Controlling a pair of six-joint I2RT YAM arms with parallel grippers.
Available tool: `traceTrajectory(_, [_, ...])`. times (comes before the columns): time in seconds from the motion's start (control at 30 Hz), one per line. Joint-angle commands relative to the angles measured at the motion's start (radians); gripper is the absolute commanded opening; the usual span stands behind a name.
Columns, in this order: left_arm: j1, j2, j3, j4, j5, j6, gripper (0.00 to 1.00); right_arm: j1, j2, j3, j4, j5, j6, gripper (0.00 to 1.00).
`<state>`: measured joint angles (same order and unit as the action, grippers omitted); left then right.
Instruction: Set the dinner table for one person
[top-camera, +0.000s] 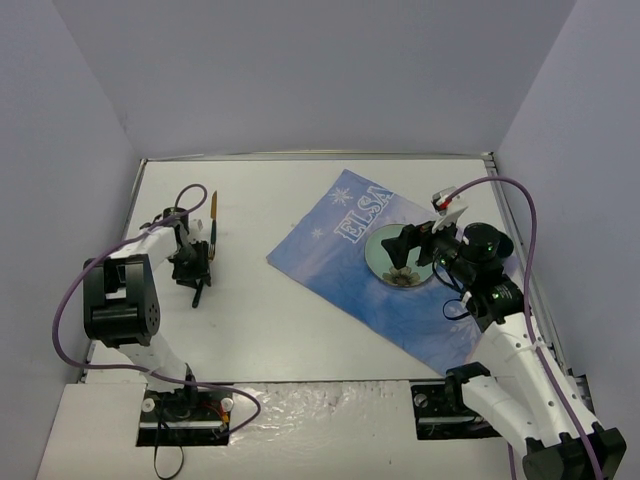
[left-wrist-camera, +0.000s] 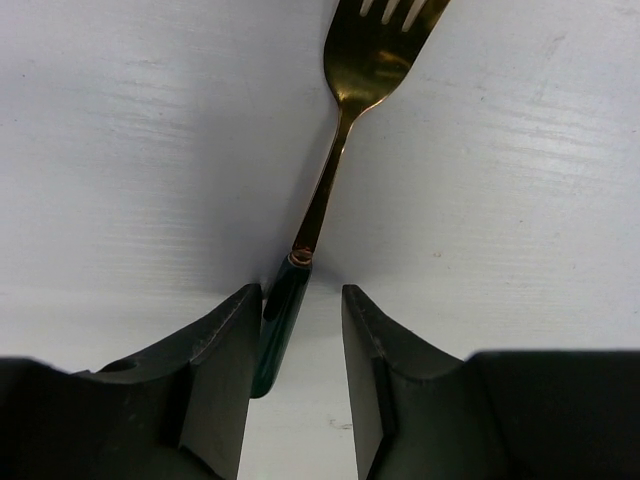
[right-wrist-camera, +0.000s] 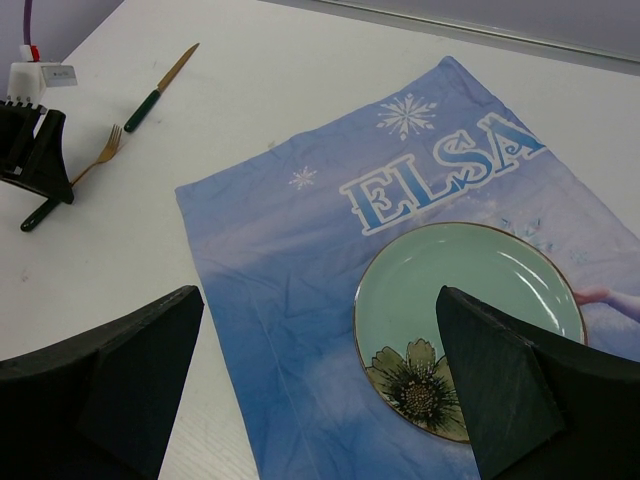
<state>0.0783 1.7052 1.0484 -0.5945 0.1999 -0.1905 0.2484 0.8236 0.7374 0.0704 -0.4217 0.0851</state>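
A fork with a gold head and a dark green handle lies on the white dinner table. My left gripper is open and low over the table. The handle sits between its fingers and touches the left one, with a gap on the right. In the top view the left gripper covers most of the fork. A pale green plate with a flower print lies on the blue Elsa placemat. My right gripper hangs wide open and empty above the plate.
A knife with a gold blade and green handle lies just beyond the fork, also seen in the right wrist view. The placemat lies askew at centre right. Grey walls enclose the table on three sides.
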Motion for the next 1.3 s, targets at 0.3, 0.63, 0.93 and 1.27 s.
traceTrajectory(0.3, [-0.034,-0.03,-0.007,-0.034,-0.086,-0.026,0.03,0.015,-0.022,-0.002,0.058,0.022,-0.003,1.0])
traceTrajectory(0.63, [-0.274,-0.106,0.026,-0.071,-0.11,-0.101,0.0,0.015,-0.026,0.015,0.037,0.035,-0.01,1.0])
traceTrajectory(0.93, [-0.53,0.002,0.4,-0.128,-0.177,-0.161,0.0,0.015,-0.037,0.027,0.011,0.061,-0.02,1.0])
traceTrajectory(1.27, [-0.713,0.349,0.878,-0.169,-0.1,-0.062,0.0,0.014,-0.095,0.029,-0.02,0.169,-0.006,1.0])
